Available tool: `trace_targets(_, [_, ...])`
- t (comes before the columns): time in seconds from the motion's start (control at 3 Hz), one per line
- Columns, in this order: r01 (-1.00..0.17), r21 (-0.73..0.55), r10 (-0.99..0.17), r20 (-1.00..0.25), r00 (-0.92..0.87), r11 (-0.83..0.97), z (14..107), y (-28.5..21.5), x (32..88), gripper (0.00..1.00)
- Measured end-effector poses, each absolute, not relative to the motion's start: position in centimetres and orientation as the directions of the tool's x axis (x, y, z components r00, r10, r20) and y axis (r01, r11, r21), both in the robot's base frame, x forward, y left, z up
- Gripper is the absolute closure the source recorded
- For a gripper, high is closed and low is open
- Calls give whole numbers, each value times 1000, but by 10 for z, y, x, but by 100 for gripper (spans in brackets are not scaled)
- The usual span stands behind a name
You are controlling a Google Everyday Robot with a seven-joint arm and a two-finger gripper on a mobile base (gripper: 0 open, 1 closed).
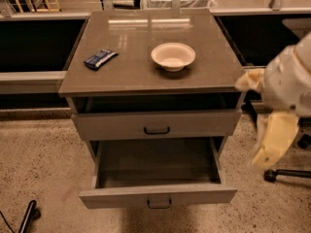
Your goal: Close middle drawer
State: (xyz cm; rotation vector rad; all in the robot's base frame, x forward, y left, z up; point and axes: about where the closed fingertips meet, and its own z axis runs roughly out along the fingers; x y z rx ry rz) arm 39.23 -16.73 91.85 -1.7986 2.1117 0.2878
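The grey-brown cabinet top (146, 79) carried a pale bowl (173, 56) right of centre and a dark blue packet (100, 58) (lying slantwise) near its left edge, the two well apart. The gripper (267, 149) hung beyond the top's right side, over the speckled floor (43, 169).

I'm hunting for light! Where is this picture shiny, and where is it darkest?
Camera view: pale glare streaks lie across the far part of the cabinet top. The gap above the upper drawer is darkest. The pulled-out middle drawer is dim inside, shaded by the drawer above. The claw hangs at the right of the cabinet, pale and well lit.
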Motion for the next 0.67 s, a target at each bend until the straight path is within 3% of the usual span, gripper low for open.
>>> trace_targets(0.33, [-991, 59, -810, -571, -133, 121, 849, -135, 334, 0])
trace_targets(0.67, [-987, 85, -800, -578, -159, 134, 847, -134, 327, 0])
